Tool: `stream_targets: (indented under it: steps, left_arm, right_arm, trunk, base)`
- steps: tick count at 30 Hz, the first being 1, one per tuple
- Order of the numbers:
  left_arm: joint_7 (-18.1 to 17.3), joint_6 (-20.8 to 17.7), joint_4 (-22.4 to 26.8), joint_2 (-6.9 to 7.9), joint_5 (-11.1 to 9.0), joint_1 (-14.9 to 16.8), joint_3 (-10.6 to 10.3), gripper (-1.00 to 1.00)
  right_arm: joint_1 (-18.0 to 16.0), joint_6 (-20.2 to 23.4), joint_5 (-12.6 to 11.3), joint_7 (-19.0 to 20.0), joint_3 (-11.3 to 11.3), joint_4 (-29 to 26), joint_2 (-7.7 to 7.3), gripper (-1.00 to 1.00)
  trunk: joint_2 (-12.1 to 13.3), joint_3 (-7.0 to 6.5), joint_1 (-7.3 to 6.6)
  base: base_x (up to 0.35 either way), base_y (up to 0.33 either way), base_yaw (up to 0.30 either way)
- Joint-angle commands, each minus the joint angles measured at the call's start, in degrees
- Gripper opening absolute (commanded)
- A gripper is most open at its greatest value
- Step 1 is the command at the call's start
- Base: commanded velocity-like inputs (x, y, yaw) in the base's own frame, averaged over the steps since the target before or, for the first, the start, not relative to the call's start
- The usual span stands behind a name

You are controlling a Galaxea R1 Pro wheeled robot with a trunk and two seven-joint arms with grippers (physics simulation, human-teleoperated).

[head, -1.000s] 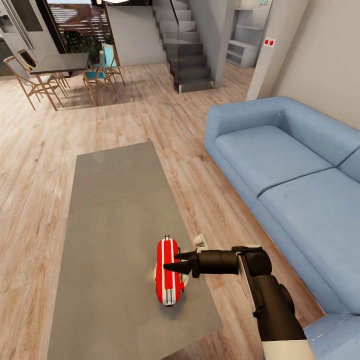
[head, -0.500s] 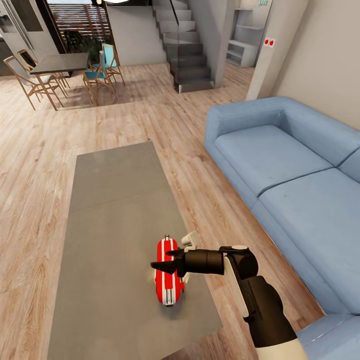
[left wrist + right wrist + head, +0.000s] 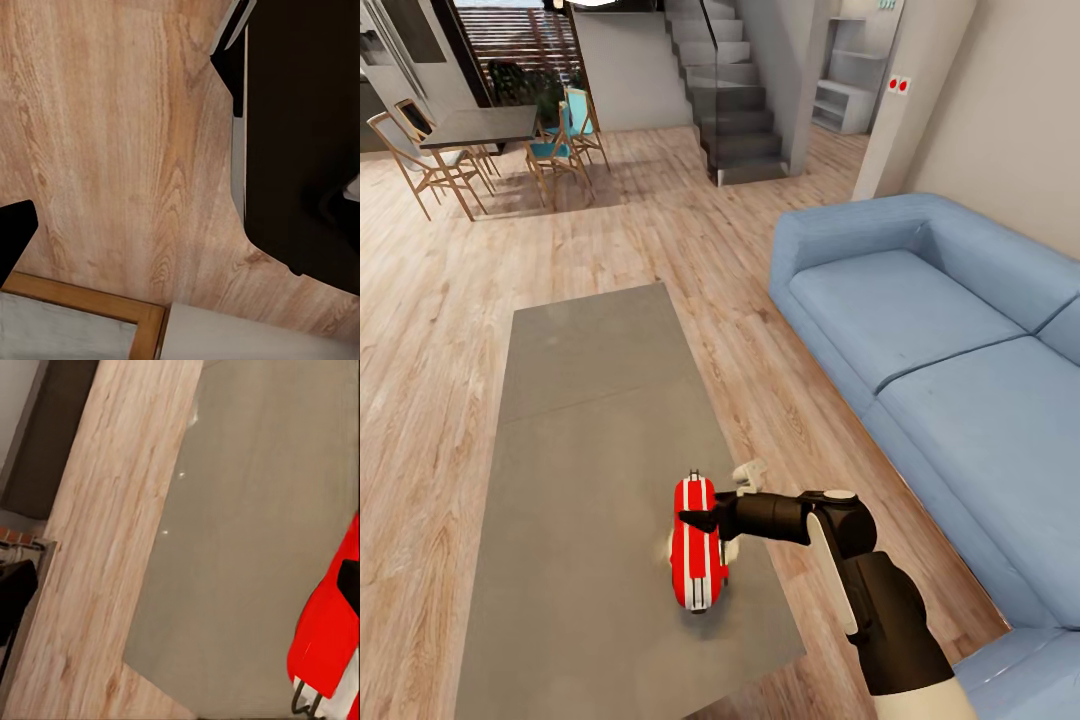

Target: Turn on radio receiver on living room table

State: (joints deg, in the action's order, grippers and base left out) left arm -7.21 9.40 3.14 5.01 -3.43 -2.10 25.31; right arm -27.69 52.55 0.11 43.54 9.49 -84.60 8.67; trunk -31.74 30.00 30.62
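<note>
Far left in the head view, a dark dining table with wooden chairs stands on the plank floor, with a grey staircase behind.

Moving in, the long grey counter runs up the middle of the living room. The radio lies close to the counter's right edge, toward the near right corner: bright red, white stripes running its length, long axis along the counter.

Now the right tool reaches in from past the right edge, its dark fingertips over the radio's top. The fingers are spread wide apart, pinching nothing, though whether they actually touch the radio is hard to tell.

From the right wrist camera, the red radio sits at the frame's edge on the grey counter, a thin dark handle loop at its end, wood floor past the counter's edge.

The left wrist camera looks down at wood flooring and a dark robot part; a sliver of one dark fingertip shows, so I cannot tell that tool's state.

Right of the counter is the light-blue sofa against a beige wall.
</note>
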Motion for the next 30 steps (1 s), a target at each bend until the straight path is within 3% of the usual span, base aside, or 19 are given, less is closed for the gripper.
stream_targets:
  steps: [1, 4, 11, 17, 20, 30]
  left_arm:
    - [0.0, 0.0, 0.0, 0.00, 0.0, 0.0, 0.0, 1.00]
    - [0.0, 0.0, 0.0, 0.00, 0.1, 0.0, 0.0, 1.00]
    - [0.0, 0.0, 0.0, 0.00, 0.1, 0.0, 0.0, 1.00]
    - [0.0, 0.0, 0.0, 0.00, 0.3, 0.0, 0.0, 1.00]
    - [0.0, 0.0, 0.0, 0.00, 1.4, 0.0, 0.0, 1.00]
    - [0.0, 0.0, 0.0, 0.00, 2.5, 0.0, 0.1, 1.00]
  right_arm:
    - [0.0, 0.0, 0.0, -1.0, 0.0, 0.0, 0.01, 1.00]
    - [0.0, 0.0, 0.0, -3.5, 0.0, -0.1, 0.02, 1.00]
    - [0.0, -0.1, 0.0, -14.0, 1.1, -0.1, 0.03, 1.00]
    - [0.0, -0.1, 0.0, -17.3, 2.2, -0.1, 0.03, 1.00]
    - [0.0, -0.3, 0.0, -21.3, 2.4, 0.0, 0.04, 1.00]
    - [0.0, -5.5, -0.3, -24.0, 2.8, 3.6, 0.10, 1.00]
  trunk:
    - [0.0, 0.00, 0.00]
    - [0.0, 0.00, 0.00]
    - [0.0, 0.00, 0.00]
    - [0.0, 0.00, 0.00]
    - [0.0, 0.00, 0.00]
    - [0.0, 0.00, 0.00]
  base:
    - [0.000, 0.000, 0.000]
    - [0.000, 0.000, 0.000]
    - [0.000, 0.000, 0.000]
    - [0.000, 0.000, 0.000]
    - [0.000, 0.000, 0.000]
    - [0.000, 0.000, 0.000]
